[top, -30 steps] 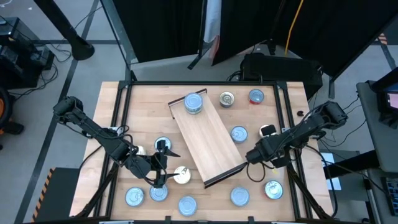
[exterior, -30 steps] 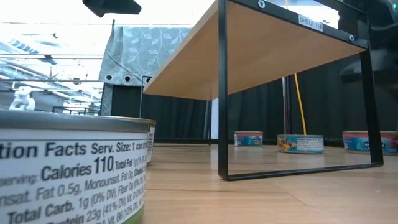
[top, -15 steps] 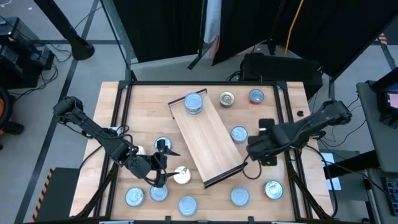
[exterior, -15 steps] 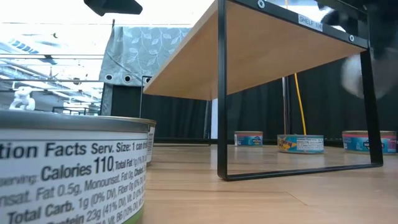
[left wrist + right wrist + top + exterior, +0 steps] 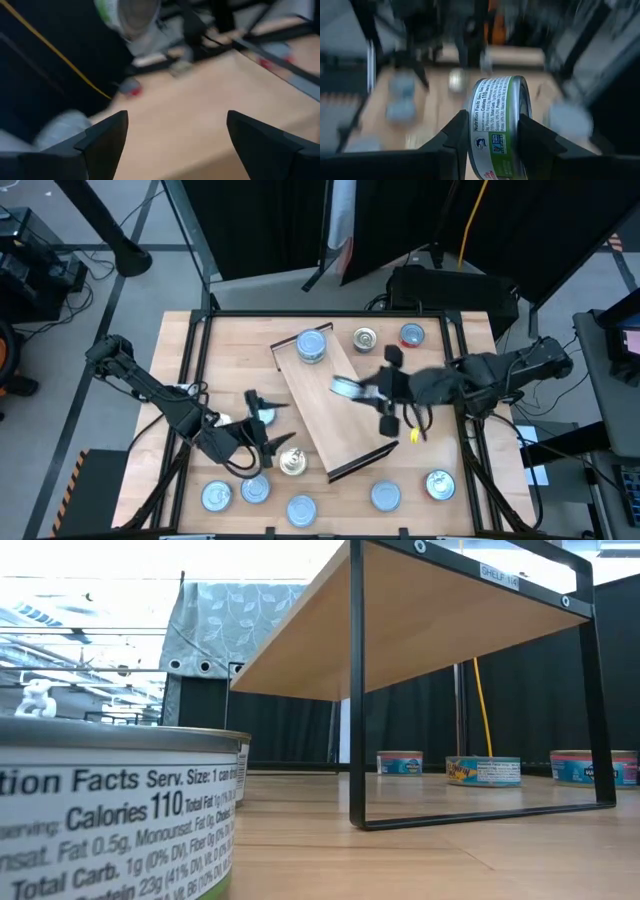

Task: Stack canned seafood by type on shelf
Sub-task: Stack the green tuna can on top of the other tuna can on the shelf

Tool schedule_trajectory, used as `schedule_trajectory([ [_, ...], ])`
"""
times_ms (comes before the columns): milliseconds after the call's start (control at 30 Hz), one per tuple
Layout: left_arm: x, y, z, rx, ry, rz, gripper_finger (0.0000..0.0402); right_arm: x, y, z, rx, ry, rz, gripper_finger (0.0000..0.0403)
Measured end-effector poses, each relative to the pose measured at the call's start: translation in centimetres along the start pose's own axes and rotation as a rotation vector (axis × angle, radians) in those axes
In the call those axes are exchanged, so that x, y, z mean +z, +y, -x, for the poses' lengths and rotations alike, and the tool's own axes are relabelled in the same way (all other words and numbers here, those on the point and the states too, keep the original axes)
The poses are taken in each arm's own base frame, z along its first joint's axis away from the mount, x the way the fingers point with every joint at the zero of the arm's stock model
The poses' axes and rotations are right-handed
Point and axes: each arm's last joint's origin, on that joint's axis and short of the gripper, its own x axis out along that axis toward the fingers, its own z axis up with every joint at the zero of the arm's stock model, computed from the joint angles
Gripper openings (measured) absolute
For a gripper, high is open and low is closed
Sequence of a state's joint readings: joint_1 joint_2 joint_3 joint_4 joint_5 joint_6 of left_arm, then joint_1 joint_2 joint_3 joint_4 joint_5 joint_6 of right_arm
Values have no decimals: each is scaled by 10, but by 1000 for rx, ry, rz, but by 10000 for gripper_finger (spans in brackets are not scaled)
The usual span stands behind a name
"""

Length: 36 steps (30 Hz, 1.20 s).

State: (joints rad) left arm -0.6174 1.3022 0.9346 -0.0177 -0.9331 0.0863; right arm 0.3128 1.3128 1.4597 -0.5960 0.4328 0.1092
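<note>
The shelf (image 5: 335,410) is a light-wood board on a thin black frame (image 5: 356,690), lying slantwise mid-table. One blue-topped can (image 5: 312,346) sits on its far end. Other cans of the canned seafood lie around it: two at the far edge (image 5: 365,338) (image 5: 411,335) and several along the near edge (image 5: 301,509). My right gripper (image 5: 347,388) hangs above the shelf's middle, shut on a green-and-white labelled can (image 5: 495,125). My left gripper (image 5: 262,422) is open left of the shelf, over a blue-topped can (image 5: 264,416) and beside a cream can (image 5: 292,464). Nothing lies between its fingers (image 5: 175,145). My right gripper pinches the can between its two fingers, one finger (image 5: 457,137) on each flat end (image 5: 522,120). The curved label wall (image 5: 492,115) faces the wrist camera. The fingers reach out nearly level from the table's right. The can stands on edge, lifted clear above the shelf.
A large can (image 5: 110,810) stands right in front of the low camera. Three more cans (image 5: 483,771) show beyond the shelf's legs. A black rail (image 5: 200,370) rims the table. Bare wood lies left of the shelf's far end (image 5: 235,355).
My right gripper has risen from the shelf's near right end and swung toward the table's left, over the shelf. It tipped from pointing down to nearly level and carried the can with it. My left gripper has lifted slightly and rolled its wrist, staying open.
</note>
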Motion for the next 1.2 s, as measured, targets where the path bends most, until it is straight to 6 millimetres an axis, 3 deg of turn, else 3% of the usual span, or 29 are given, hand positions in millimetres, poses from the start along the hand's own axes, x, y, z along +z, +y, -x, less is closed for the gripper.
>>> schedule_trajectory([
  [167,21,10,3,168,-37,-88,338,26,-27,-9,40,-223,-20,121],
  [333,34,21,5,344,-20,-182,338,36,-60,-15,82,-319,-79,121],
  [500,47,28,6,410,8,-477,338,45,-81,-15,175,-418,-156,121],
  [700,64,34,8,381,-140,-971,338,59,-87,-7,282,-572,-210,121],
  [833,73,42,5,453,-247,-1315,338,63,-92,-5,269,-624,-220,121],
  [1200,73,94,-30,726,-132,-1726,338,71,-95,-10,295,-736,-289,121],
])
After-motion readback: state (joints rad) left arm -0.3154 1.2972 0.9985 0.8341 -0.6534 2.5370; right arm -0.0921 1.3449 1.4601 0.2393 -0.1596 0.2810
